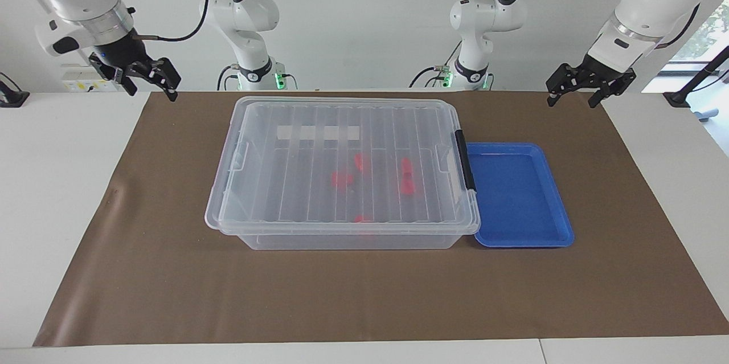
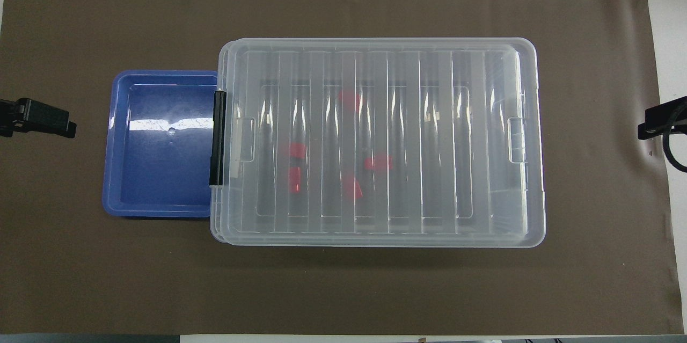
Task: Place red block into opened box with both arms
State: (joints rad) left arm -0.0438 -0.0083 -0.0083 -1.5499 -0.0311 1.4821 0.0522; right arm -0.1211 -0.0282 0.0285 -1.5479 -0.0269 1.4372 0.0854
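The box (image 1: 342,182) is a large clear bin in the middle of the brown mat, with its ribbed see-through lid (image 2: 378,139) lying flat on top. A black latch (image 1: 464,159) sits on the end toward the left arm. Several red blocks (image 2: 297,150) lie inside on the floor of the box (image 2: 526,139), seen through the lid; one red block (image 1: 342,179) is near the middle. My right gripper (image 1: 151,88) hangs open and empty above the mat's edge, midway along the right arm's end, apart from the box. My left gripper (image 1: 572,99) waits open and empty above the mat's edge, midway along the left arm's end.
A shallow blue tray (image 1: 555,221), with nothing in it, sits against the latch end of the box. The brown mat (image 1: 364,295) covers most of the white table. In the overhead view the left gripper (image 2: 40,118) and right gripper (image 2: 663,124) only show at the edges.
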